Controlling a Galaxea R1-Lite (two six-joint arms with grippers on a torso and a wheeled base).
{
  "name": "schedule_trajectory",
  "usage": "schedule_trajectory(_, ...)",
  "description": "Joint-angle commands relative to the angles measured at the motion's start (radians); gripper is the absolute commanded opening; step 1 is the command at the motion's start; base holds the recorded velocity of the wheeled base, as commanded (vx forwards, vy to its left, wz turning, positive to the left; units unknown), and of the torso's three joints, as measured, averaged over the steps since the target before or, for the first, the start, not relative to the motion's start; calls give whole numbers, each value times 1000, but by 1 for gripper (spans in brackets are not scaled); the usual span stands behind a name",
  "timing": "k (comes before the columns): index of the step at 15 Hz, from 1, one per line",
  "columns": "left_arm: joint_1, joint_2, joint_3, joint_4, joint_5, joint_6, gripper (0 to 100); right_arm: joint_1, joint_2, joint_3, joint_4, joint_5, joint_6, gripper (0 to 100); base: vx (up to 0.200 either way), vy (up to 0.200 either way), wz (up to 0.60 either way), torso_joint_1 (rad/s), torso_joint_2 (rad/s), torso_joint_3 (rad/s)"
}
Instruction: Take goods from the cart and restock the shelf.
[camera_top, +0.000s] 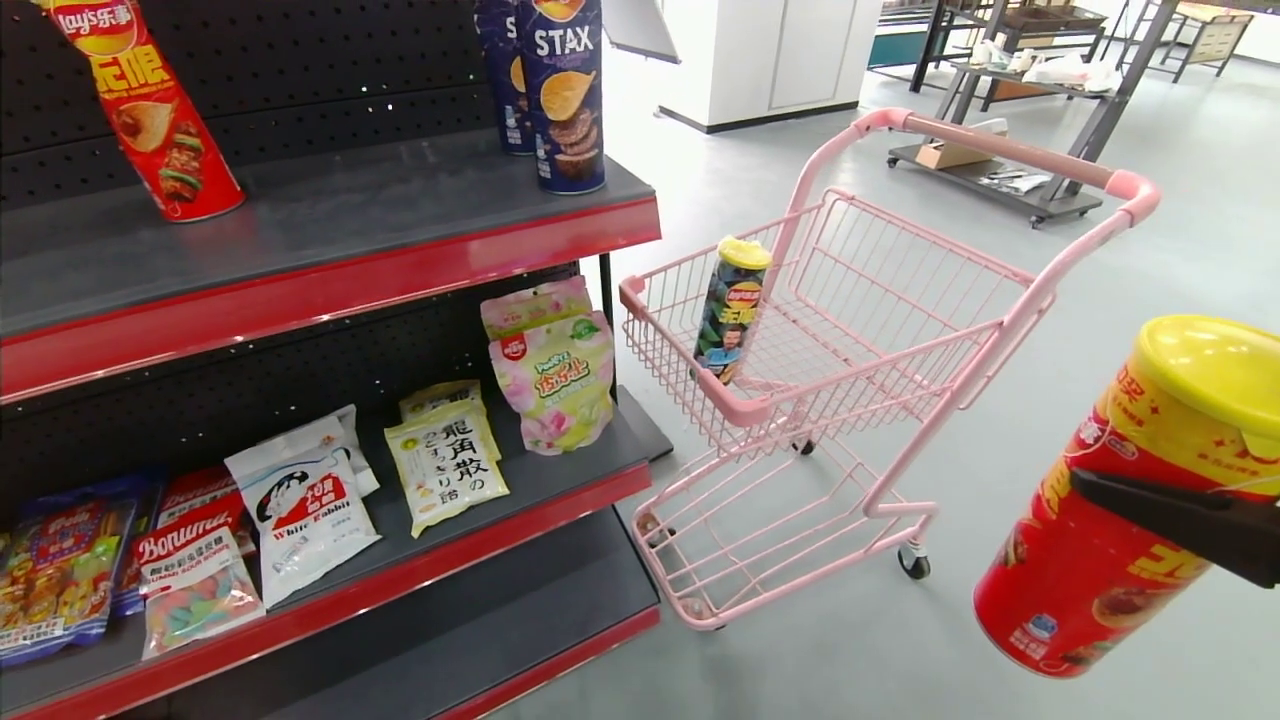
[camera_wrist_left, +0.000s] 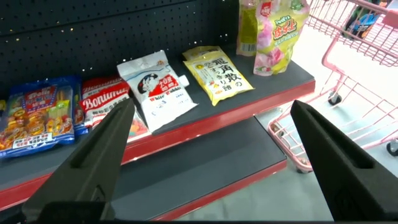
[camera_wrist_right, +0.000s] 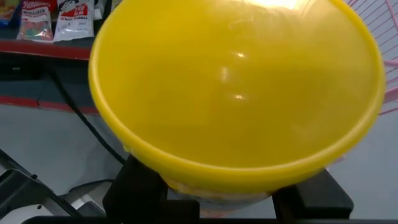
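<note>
From the head, we look down on a pale grey floor (camera_top: 880, 650) in a shop-like room, with a white cabinet (camera_top: 770, 55) and metal racks (camera_top: 1040, 110) far behind. The shelf (camera_top: 330, 215) on the left has a black pegboard back and dark boards with red front edges. On its upper board a red chip tube (camera_top: 160, 120) stands at the left and two dark blue chip tubes (camera_top: 565, 100) stand near the right end. The board below carries snack bags lying against the back.

A pink cart (camera_top: 1010, 150) stands on the floor just beside the shelf's end. One dark can (camera_top: 735, 310) with a yellow lid leans inside the basket, at its front corner. At the lower right, the right gripper (camera_top: 1130, 500) is closed around a red can (camera_top: 1090, 590) with a yellow lid, held tilted above the floor, well apart from shelf and cart.

In the left wrist view, the left gripper (camera_wrist_left: 211, 106) hangs with its fingers spread wide and nothing between them, in front of the shelf. Behind it lie a blue bag (camera_wrist_left: 37, 115), a red bag (camera_wrist_left: 102, 93), a white candy bag (camera_wrist_left: 155, 87), a yellow bag (camera_wrist_left: 217, 74) and a pink-green pouch (camera_wrist_left: 273, 37), with the cart's wires off to one side.

In the right wrist view, the red can's yellow lid (camera_wrist_right: 236, 87) fills most of the picture, with dark fingers (camera_wrist_right: 140, 186) pressed against the can on both sides beneath it. Grey floor and a strip of the shelf's red edge lie beyond.
</note>
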Motion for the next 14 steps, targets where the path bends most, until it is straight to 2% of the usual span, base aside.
schedule_trajectory(1,0,2,1,1,0,0,100,0,5,5,0,-4,-3,0,0,0,0,0,0,0)
schedule_trajectory(5,0,2,1,1,0,0,100,2,10,5,-2,-33,-3,0,0,0,600,4,1,5)
schedule_trajectory(13,0,2,1,1,0,0,100,6,19,-15,-2,-1,-6,0,0,0,600,5,3,1)
schedule_trajectory(14,0,2,1,1,0,0,100,8,24,-16,-3,-3,-11,0,0,0,0,0,0,0)
